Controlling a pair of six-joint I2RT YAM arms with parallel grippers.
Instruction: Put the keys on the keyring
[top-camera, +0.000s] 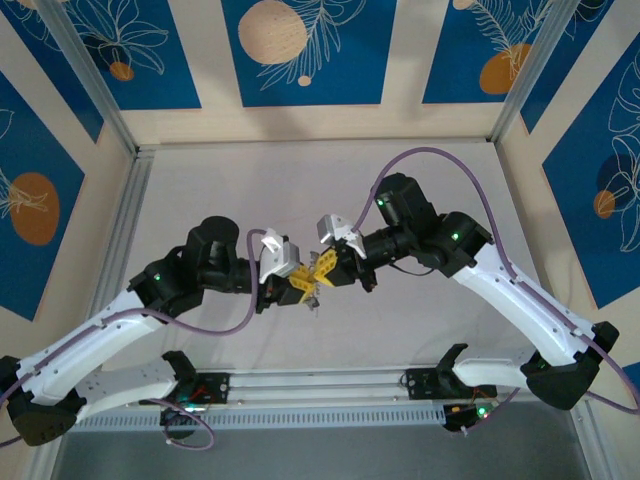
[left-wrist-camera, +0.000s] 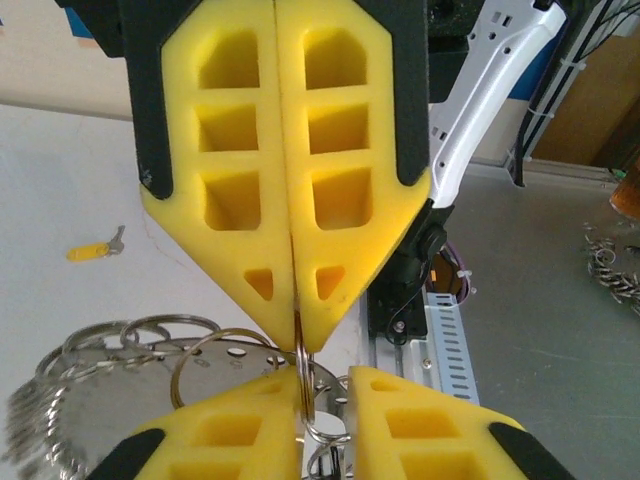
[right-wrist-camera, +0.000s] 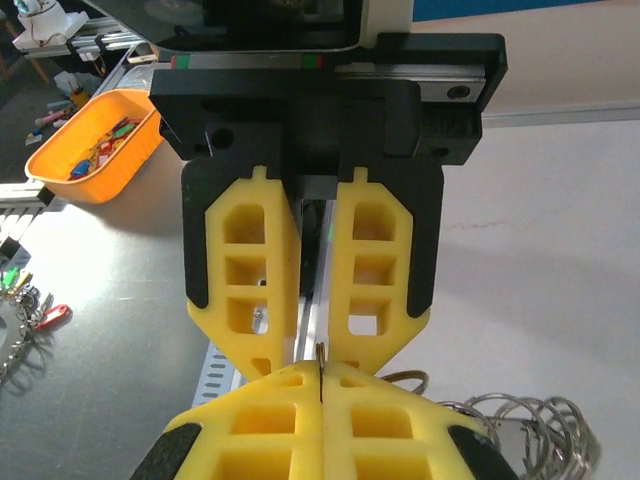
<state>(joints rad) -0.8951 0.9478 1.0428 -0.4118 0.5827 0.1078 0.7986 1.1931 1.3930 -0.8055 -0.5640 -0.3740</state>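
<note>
Right hand (right-wrist-camera: 320, 385): jaws fully closed, pads flush. A thin brass-toned metal edge (right-wrist-camera: 320, 358) is pinched at the fingertips and sticks out just past them. It is seen edge-on, so key or ring wire cannot be told.

Left hand (left-wrist-camera: 325, 385): jaws nearly closed, with a narrow gap between the pads. A small loop of the keyring (left-wrist-camera: 325, 430) sits loosely in that gap. The hand does not have hold of it yet.

The two hands meet tip to tip above the middle of the counter (top-camera: 200, 190). The pinched metal edge runs from the right hand's tips straight down into the left hand's gap.

The rest of the keyring, a cluster of silvery loops beside a perforated metal disc (left-wrist-camera: 215, 365), hangs just beside the left hand, clear of the counter.

A small key with a yellow tag (left-wrist-camera: 92, 250) lies on the counter, well apart from both hands.
</note>
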